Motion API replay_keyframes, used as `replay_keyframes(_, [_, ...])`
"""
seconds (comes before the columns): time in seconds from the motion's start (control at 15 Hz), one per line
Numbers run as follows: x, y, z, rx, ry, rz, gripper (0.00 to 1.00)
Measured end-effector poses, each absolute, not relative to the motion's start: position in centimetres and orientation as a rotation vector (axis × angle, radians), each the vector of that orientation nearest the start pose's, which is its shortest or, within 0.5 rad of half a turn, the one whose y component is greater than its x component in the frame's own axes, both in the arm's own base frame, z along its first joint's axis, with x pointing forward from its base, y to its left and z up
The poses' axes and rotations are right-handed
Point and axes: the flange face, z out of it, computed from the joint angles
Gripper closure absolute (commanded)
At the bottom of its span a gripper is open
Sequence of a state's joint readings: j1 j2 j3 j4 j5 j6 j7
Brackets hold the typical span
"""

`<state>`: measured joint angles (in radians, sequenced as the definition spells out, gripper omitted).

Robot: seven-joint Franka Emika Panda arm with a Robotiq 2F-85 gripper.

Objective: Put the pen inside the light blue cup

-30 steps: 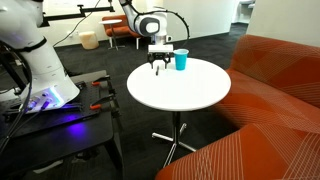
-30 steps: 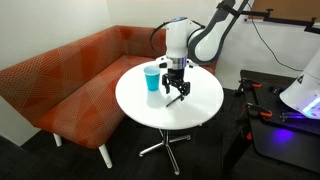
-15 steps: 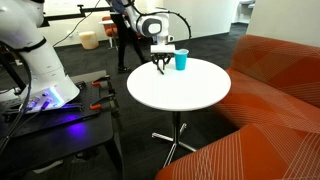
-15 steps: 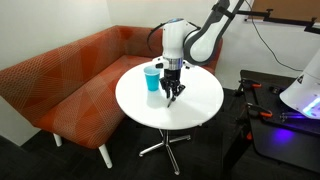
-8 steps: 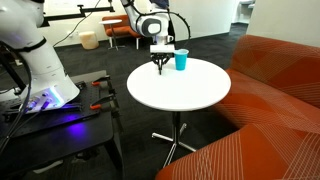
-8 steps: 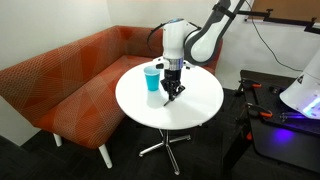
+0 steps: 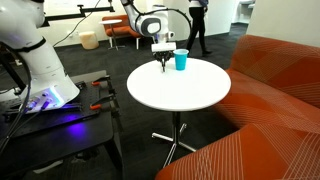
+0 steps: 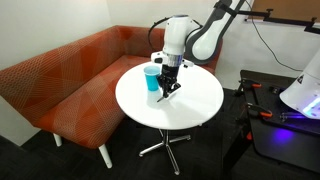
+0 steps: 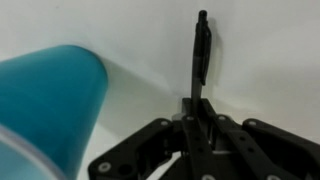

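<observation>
One pen (image 9: 201, 55), a thin dark stick, is clamped between the fingertips of the gripper (image 9: 196, 122). The jaws are closed near its middle, and about half of its length projects beyond them.

**Position.** In both exterior views the gripper (image 7: 164, 63) (image 8: 170, 87) hangs over the round white table (image 7: 190, 98) (image 8: 195, 108), just beside the light blue cup (image 7: 181, 60) (image 8: 151, 78). The pen is outside the cup. Whether its free end touches the table top cannot be told.

**Orientation.** In the wrist view the pen's long axis runs across the line of the fingers. As the gripper faces down in the exterior views, the pen is judged close to level, nearly flat along the table top. The cup (image 9: 45, 100) stands to one side of it, apart from it.

**Handling, as a judgement.**
- The pen is light and stiff, so it should not bend under the grip.
- Its body is narrow and probably smooth. Held near its middle, it may pivot or slip if the free end strikes the rim.
- The cup looks like light plastic and could tip or slide under a side push.
- The pen is best gripped across the barrel, with the long axis turned upright for entry through the wide rim.
</observation>
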<state>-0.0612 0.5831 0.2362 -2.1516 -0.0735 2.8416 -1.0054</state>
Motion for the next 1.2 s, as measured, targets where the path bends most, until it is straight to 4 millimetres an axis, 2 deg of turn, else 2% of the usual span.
replay_keyframes(0.53, [55.2, 9.3, 16.5, -2.415, -1.837, -0.591, 0.97])
replay_keyframes(1.2, [53.3, 8.7, 19.7, -2.222, -1.871, -0.755, 0.97])
